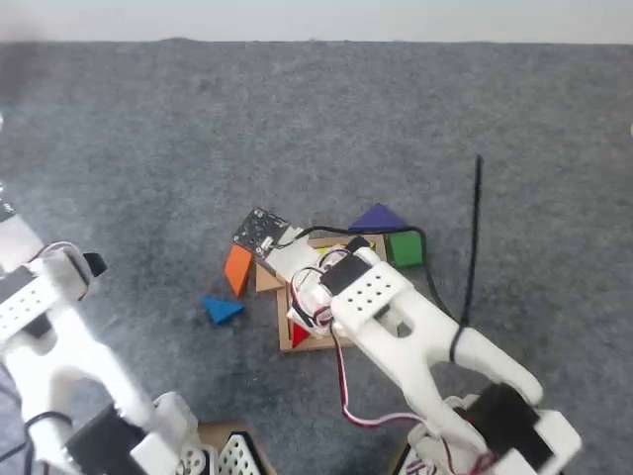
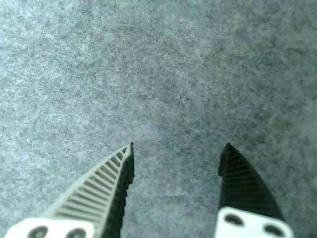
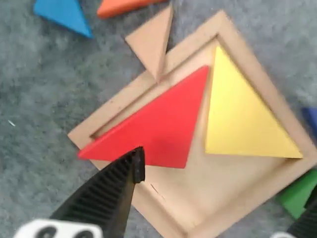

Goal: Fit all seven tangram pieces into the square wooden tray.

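red triangle (image 3: pixel 158 124) beside yellow triangle (image 3: pixel 242 114)

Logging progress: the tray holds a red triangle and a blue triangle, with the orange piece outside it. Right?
One slip: the right wrist view shows the tray holds the red triangle and a yellow triangle, not blue; the blue triangle lies outside it, like the orange piece.

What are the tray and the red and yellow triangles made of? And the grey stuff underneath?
The square wooden tray looks like bare pale wood, matte with faint grain. The red triangle and yellow triangle have smooth, even matte colour, so probably painted wood, maybe plastic. The grey table covering is fuzzy and speckled, like felt or carpet.
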